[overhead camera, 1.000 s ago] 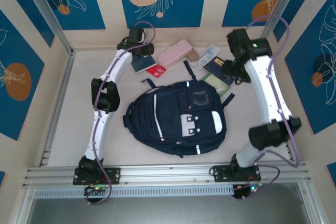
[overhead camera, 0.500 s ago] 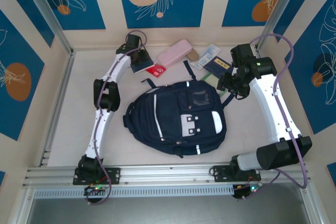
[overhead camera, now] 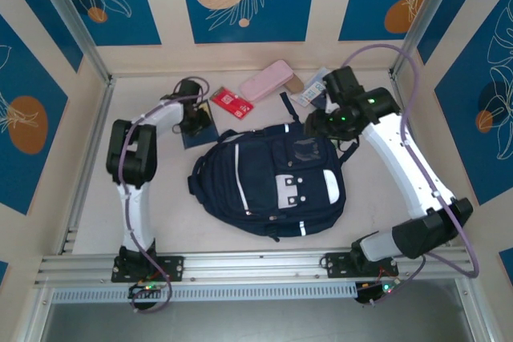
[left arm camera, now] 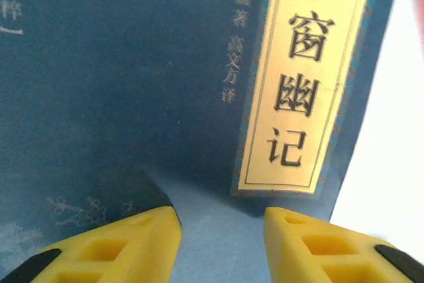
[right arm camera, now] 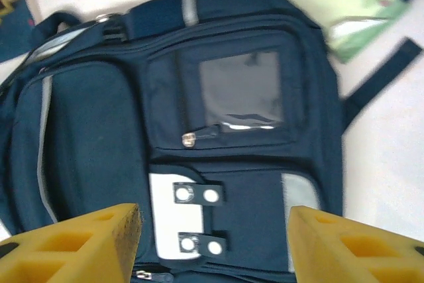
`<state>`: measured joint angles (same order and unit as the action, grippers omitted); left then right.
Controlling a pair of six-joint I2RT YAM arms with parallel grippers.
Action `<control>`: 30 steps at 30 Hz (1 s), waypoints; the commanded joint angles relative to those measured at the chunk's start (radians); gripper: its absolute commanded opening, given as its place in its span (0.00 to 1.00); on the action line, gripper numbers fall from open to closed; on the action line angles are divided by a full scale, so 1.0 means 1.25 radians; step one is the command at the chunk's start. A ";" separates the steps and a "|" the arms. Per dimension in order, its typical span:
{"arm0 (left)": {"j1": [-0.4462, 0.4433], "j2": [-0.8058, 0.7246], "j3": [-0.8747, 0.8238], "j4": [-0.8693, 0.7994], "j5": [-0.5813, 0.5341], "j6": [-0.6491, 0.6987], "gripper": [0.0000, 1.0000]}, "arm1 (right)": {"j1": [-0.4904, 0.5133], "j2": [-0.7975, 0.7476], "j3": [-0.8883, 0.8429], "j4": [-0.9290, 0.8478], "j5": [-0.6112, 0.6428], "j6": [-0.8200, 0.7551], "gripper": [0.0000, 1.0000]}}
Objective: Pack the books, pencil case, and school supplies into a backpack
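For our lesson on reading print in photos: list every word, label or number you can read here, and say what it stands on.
"窗幽记", with a cut-off "小" above: the pale gold label on the navy book.
"高文方译": small column on the cover, left of that label; the characters above it are blurred.
"精粹": cover's top-left corner, partly cut off.
Red book: white print too small to read.

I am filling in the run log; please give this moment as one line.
left pincer: open over navy book | right pincer: open above backpack | pencil case, red book: outside backpack
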<state>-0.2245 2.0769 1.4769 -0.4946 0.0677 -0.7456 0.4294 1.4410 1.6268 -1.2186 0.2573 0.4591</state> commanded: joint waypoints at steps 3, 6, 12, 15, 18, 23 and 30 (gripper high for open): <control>-0.011 -0.199 -0.339 -0.031 0.099 -0.073 0.39 | 0.099 0.133 0.094 0.057 -0.105 -0.023 0.61; 0.006 -0.383 -0.413 -0.072 0.060 -0.062 0.40 | 0.153 0.228 0.172 0.072 -0.156 -0.033 0.61; 0.081 -0.506 -0.417 -0.128 -0.050 -0.044 0.65 | 0.238 0.465 0.424 0.043 -0.220 -0.038 0.59; 0.136 -0.449 -0.418 -0.100 -0.024 -0.048 0.68 | 0.266 0.569 0.545 0.011 -0.216 -0.042 0.59; 0.181 -0.412 -0.423 -0.040 0.009 -0.057 0.68 | 0.266 0.664 0.642 0.016 -0.229 -0.025 0.60; 0.213 -0.379 -0.416 0.049 0.027 -0.059 0.69 | 0.262 0.931 1.007 -0.076 -0.243 -0.002 0.63; 0.222 -0.305 -0.419 0.124 0.111 -0.055 0.66 | 0.260 1.117 1.127 0.027 -0.302 0.049 0.63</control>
<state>0.0422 1.6672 0.9543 -0.3958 0.1394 -0.8070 0.7521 2.7941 3.0177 -1.2228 -0.0605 0.4900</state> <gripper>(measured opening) 0.662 0.630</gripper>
